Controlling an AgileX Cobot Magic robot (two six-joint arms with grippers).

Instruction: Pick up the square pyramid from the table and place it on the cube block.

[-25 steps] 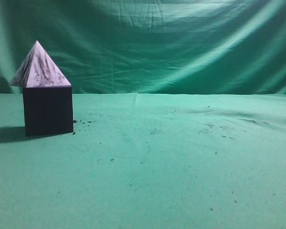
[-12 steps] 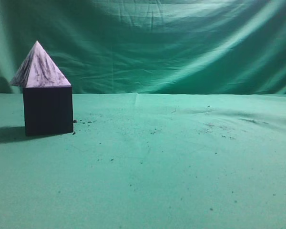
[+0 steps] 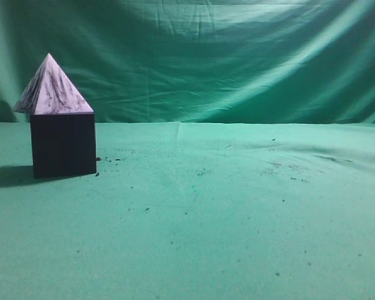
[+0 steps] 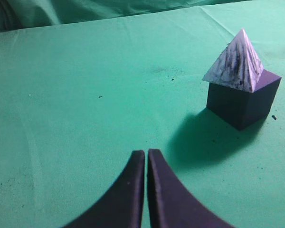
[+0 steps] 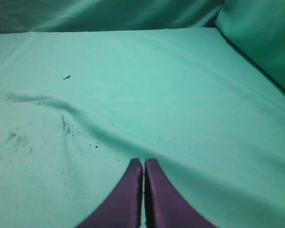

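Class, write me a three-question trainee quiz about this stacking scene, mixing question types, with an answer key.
1. True or false: the square pyramid rests on the cube block.
2. Multiple choice: the left gripper is A) shut on the pyramid, B) shut and empty, C) wide open.
3. Fill in: the right wrist view shows only the right gripper and the green ____.

Key: 1 true; 2 B; 3 table.
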